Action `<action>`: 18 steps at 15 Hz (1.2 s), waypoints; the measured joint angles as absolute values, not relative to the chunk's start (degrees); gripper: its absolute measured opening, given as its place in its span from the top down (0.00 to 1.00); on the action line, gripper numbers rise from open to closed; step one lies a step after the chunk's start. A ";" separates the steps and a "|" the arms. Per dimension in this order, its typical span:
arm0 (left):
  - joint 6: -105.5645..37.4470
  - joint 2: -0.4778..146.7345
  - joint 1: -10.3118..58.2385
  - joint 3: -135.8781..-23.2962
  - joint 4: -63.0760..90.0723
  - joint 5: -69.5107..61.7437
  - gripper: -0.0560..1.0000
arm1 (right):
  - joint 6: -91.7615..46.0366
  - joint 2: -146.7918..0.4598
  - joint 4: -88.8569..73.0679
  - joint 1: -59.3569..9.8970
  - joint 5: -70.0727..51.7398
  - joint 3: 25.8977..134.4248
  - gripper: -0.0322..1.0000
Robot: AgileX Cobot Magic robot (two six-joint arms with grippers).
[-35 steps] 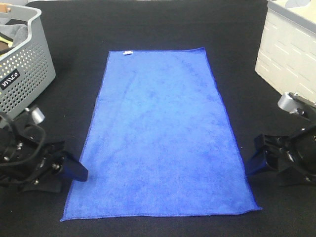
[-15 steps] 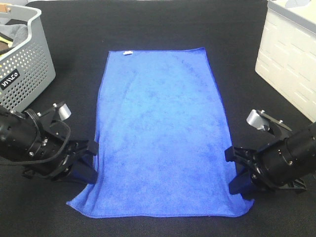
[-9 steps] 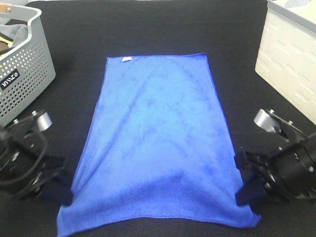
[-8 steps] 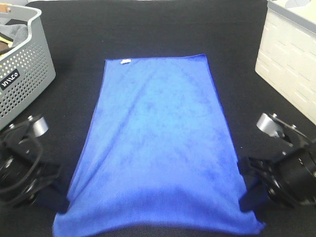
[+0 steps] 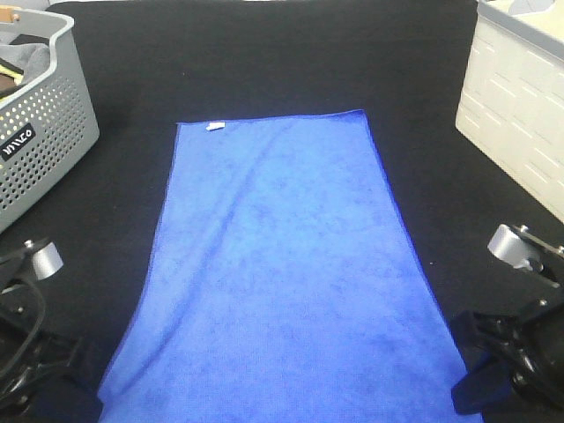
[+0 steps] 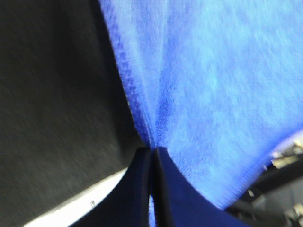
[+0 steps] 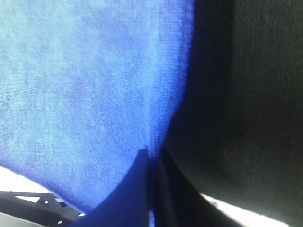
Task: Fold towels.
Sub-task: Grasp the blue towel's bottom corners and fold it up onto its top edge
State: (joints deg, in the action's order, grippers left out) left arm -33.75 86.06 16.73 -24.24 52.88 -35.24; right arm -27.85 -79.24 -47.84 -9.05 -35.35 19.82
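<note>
The royal-blue towel (image 5: 282,273) lies lengthwise on the black table, with its small white tag (image 5: 214,127) on the far short edge. Its near end is lifted off the table and runs to the bottom of the exterior view. My left gripper (image 5: 88,388) is shut on the towel's near left corner; the left wrist view shows the fingertips (image 6: 150,156) pinched on the blue cloth (image 6: 213,94). My right gripper (image 5: 467,397) is shut on the near right corner; the right wrist view shows the fingertips (image 7: 151,158) pinched on the cloth (image 7: 85,94).
A perforated grey basket (image 5: 44,132) holding dark cloths stands at the far left. A white crate (image 5: 520,106) stands at the far right. The black table surface (image 5: 282,53) stretches beyond the towel's far edge.
Both grippers closed on the towel's near corners, lifted them and pulled back toward the near edge. The whole towel slid nearer; its far edge and tag moved down the view.
</note>
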 joint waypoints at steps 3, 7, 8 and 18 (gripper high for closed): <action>-33.35 86.29 16.73 -27.56 52.94 -32.31 0.95 | -27.62 -79.87 -46.70 -9.05 -35.35 25.95 0.97; -31.05 91.50 16.73 -39.53 51.39 -30.94 0.95 | -27.33 -89.38 -46.29 -9.05 -37.30 42.17 0.97; -30.54 95.11 16.73 -44.52 50.19 -29.34 0.95 | -27.33 -94.37 -46.07 -9.05 -38.85 49.50 0.97; -29.68 120.21 8.59 -83.37 48.41 -31.97 0.95 | -18.33 -124.90 -32.77 -9.05 -47.96 97.46 0.97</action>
State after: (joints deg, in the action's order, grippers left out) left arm -29.68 120.21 8.59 -83.37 48.41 -31.97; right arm -18.33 -124.90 -32.77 -9.05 -47.96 97.46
